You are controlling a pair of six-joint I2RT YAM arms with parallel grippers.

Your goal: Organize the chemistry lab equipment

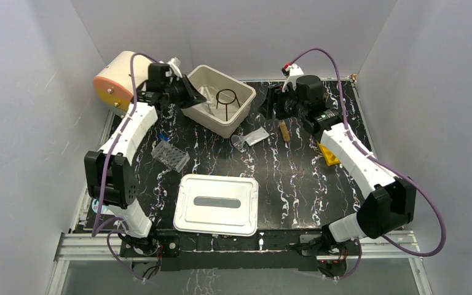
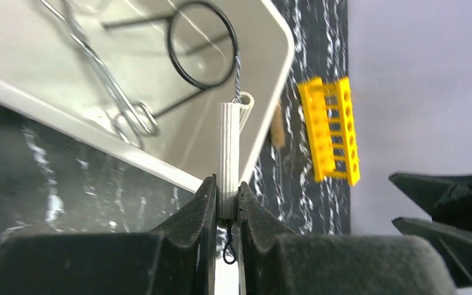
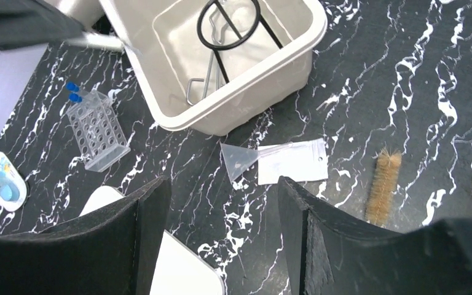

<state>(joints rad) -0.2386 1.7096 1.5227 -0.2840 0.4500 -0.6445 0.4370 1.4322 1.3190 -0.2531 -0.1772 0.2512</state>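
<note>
While the left gripper (image 2: 227,192) clamps a ribbed white rod (image 2: 229,144), the right gripper (image 3: 221,203) gapes empty above a clear conical funnel (image 3: 238,161).

A black wire ring stand (image 3: 228,27) and metal forceps (image 2: 106,77) lie in the cream tub (image 3: 252,86), while a clear funnel (image 3: 238,161), a tan-bristled brush (image 3: 383,183) and a clear rack (image 3: 96,129) with seemingly blue-capped vials (image 3: 72,92) lie on the black bench (image 3: 375,80).

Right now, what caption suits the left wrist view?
Left fingers clamp a white ribbed tool near the bin rim; ring stand and forceps lie inside.
</note>
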